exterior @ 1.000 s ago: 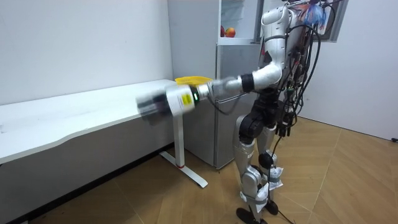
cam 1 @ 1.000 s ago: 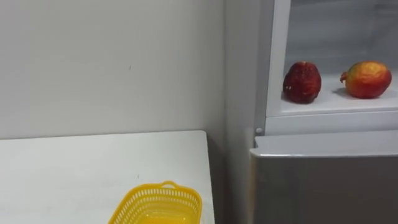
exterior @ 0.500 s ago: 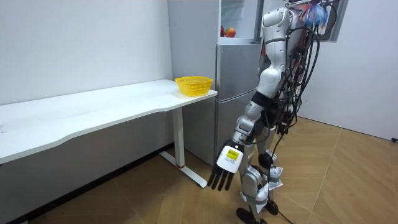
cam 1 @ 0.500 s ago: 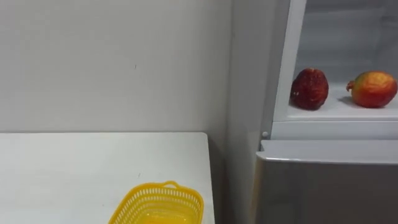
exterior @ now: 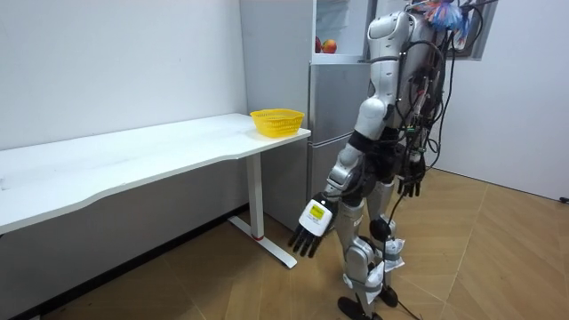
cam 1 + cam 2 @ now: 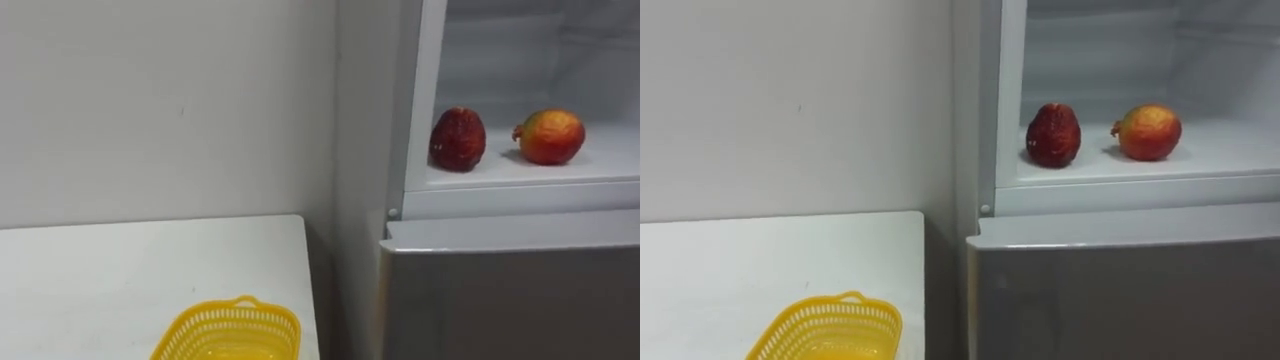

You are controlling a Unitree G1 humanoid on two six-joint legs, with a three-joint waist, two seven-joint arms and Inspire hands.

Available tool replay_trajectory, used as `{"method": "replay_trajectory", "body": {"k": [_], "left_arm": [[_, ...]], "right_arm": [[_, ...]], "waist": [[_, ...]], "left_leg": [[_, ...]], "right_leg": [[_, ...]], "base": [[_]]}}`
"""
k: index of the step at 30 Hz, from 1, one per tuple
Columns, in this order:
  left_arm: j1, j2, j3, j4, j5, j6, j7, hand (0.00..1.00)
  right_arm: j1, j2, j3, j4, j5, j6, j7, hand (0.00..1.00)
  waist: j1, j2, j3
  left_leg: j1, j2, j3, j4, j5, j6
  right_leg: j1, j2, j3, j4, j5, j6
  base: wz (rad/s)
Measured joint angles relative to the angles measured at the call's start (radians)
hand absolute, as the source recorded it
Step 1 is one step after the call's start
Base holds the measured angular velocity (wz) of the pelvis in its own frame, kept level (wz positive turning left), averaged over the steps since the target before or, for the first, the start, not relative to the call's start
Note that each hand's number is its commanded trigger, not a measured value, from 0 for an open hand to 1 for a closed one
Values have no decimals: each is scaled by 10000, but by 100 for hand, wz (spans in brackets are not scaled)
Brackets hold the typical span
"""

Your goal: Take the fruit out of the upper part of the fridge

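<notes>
The robot stands at the grey metal fridge (image 6: 500, 290). On its open upper shelf a dark red wrinkled fruit (image 6: 458, 138) sits near a round red-and-yellow fruit (image 6: 548, 136). The left hand (image 5: 311, 229) hangs low, fingers straight and spread, empty. The right hand (image 5: 411, 187) by its hip is too dark to judge. A yellow plastic mesh basket (image 6: 228, 330) sits on the white table (image 6: 100, 270).

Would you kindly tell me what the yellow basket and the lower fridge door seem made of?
The yellow basket looks like moulded plastic: an even, glossy lattice of small holes. The lower fridge door looks like painted or brushed metal, a smooth grey sheet with a soft sheen.
</notes>
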Motion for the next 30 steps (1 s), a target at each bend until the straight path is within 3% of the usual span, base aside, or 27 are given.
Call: {"method": "replay_trajectory", "body": {"k": [5,11,13,17,19,22,30], "left_arm": [[-212,-9,-339,-16,831,-23,-4,0],[-234,-3,-387,-50,1266,-193,14,0],[-236,-15,-483,-52,1287,-419,43,0],[-163,3,-656,-172,1286,-644,51,0],[-157,32,-677,-212,1328,-770,106,0],[-36,38,-677,-387,1372,-1025,107,0],[216,165,-1124,-383,1323,-1518,83,0]], "right_arm": [[-92,65,-18,-891,-38,-163,-720,0],[-63,263,-24,-2565,540,-734,-1783,0],[158,509,-20,-3849,776,-1008,-2103,0],[822,589,11,-7099,851,-1332,-2510,0],[1333,589,58,-9250,844,-1850,-2909,0],[1703,585,84,-10975,829,-2275,-3438,0],[1841,528,424,-12976,1155,-2891,-4310,0]], "waist": [[3,-64,11],[-3,-39,11],[-90,-10,7],[-198,210,-9],[-245,286,-32],[-244,312,-22],[-315,212,-61]], "left_leg": [[-114,50,373,-46,-1,-4],[-161,116,681,-61,-6,-12],[-184,129,684,-64,-7,-16],[-202,124,686,-108,-9,-18],[-273,123,682,-111,-8,-17],[-324,139,754,-112,-6,-21],[-355,155,983,-126,-10,-17]], "right_leg": [[-349,43,350,156,-3,-5],[-534,131,638,192,34,-28],[-523,141,625,168,49,-38],[-528,141,618,118,78,-17],[-604,140,610,152,78,-17],[-739,159,670,263,77,-18],[-858,273,915,263,130,-20]], "base": [[-23],[-15],[0],[0],[0],[-3],[-10]]}}
